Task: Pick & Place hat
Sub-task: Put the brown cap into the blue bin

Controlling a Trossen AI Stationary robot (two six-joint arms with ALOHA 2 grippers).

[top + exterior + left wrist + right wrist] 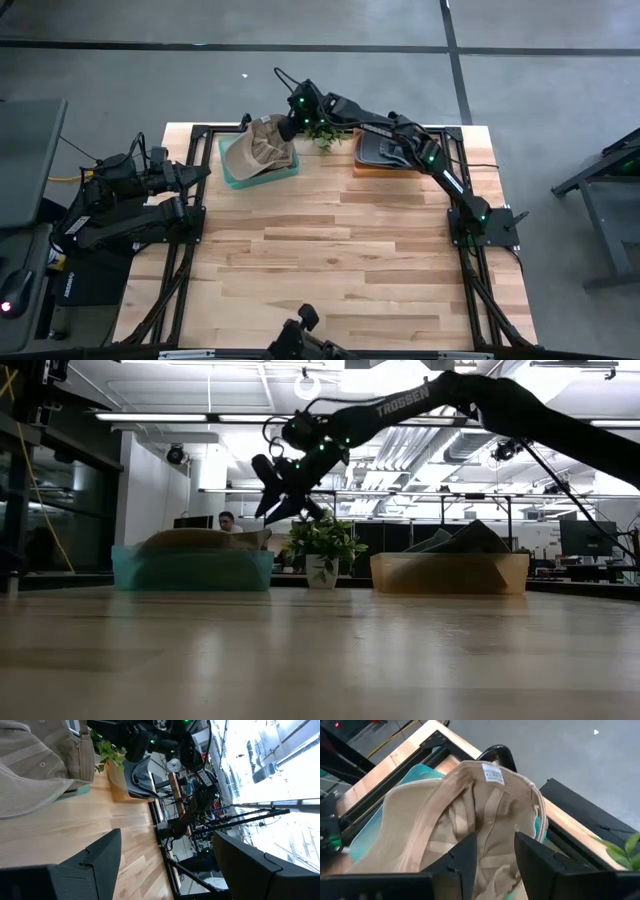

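Observation:
A tan hat [258, 153] lies upside down in a teal tray [228, 168] at the table's far left, its inside and white label facing up [470, 805]. My right gripper [495, 845] reaches over from the right and hangs just above the hat's right rim [268, 510]. It is open, with both fingers still above the hat and a gap left between the fingertips. It slants down toward the hat. My left gripper [165, 865] waits open at the table's left edge [200, 175], with the hat [30, 770] in front of it.
A small potted plant [322, 132] stands right beside the teal tray, under my right arm. An orange tray [385, 165] with a dark hat stands at the far right. The near half of the wooden table [340, 270] is bare. A person [228, 520] sits in the room behind.

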